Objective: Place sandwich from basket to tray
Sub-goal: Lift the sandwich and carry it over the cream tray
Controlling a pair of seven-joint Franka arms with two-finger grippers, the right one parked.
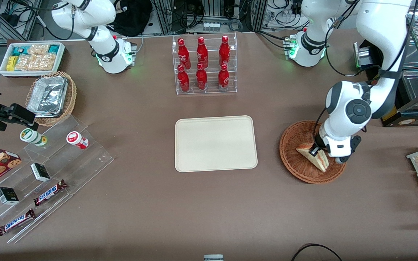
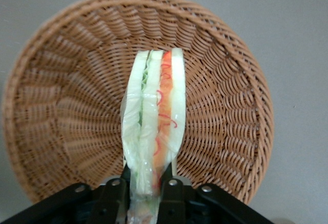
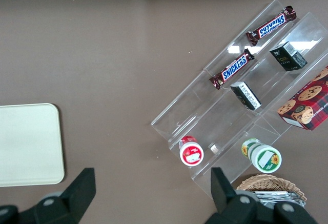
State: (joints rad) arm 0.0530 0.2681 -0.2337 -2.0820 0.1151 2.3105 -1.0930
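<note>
Midway along the table lay the bare tray (image 1: 216,143); toward the working arm's end sat the basket (image 1: 293,152); over it hung the gripper (image 1: 318,151), its fingers (image 2: 116,199) pinching the sandwich (image 1: 313,155), held edge-up above the weave.

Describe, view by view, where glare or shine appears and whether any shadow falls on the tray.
Front view: even overhead light; the foil trays shine, and the tray carries no shadow. Left wrist view: the gripper is shut on the sandwich, whose clear wrap glints above the basket. Right wrist view: bright glare spots on the acrylic shelf.
</note>
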